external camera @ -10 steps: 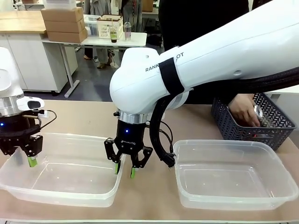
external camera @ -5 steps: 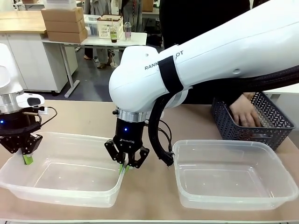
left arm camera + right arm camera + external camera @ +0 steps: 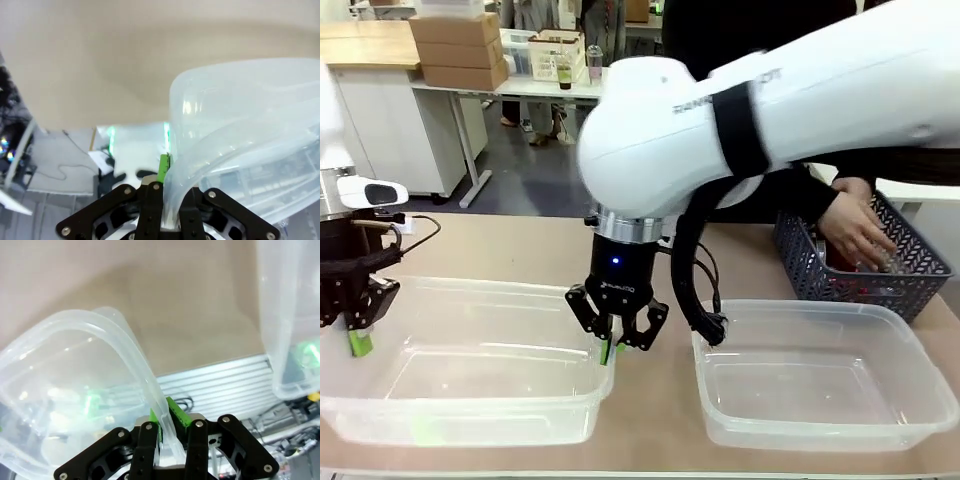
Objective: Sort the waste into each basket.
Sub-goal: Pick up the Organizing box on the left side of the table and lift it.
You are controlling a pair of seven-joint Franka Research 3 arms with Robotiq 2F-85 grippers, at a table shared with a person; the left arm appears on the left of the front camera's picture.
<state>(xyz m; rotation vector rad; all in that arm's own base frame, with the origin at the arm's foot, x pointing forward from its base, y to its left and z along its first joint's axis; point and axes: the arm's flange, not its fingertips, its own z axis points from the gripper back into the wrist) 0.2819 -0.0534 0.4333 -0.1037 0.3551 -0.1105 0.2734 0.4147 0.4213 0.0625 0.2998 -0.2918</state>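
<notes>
Left tub is sitting nearest, on my side of the table, empty. Both grippers are gripping it at opposite short ends. Left gripper is pinching the rolled rim at the left end; its wrist view is showing the fingers clamped on the thin wall. Right gripper is doing the same at the right end, green pads pressing the rim from both sides. Can't tell whether the tub is clear of the tabletop.

My read is that the tub is going to handle light but floppy. The wall is bowing in both wrist views, so it will probably twist if the arms aren't moving together. The rolled rim looks like the stiffest place to hold, and opposite ends are keeping it balanced. Smooth plastic, so it could slip in the pads.

Right tub is sitting just beside it, also empty.

Farther back on the right, the lattice basket is holding the waste, with a person's hand reaching in. Bottles and cans probably light, bottles springy and slick, so grip across the body.
</notes>
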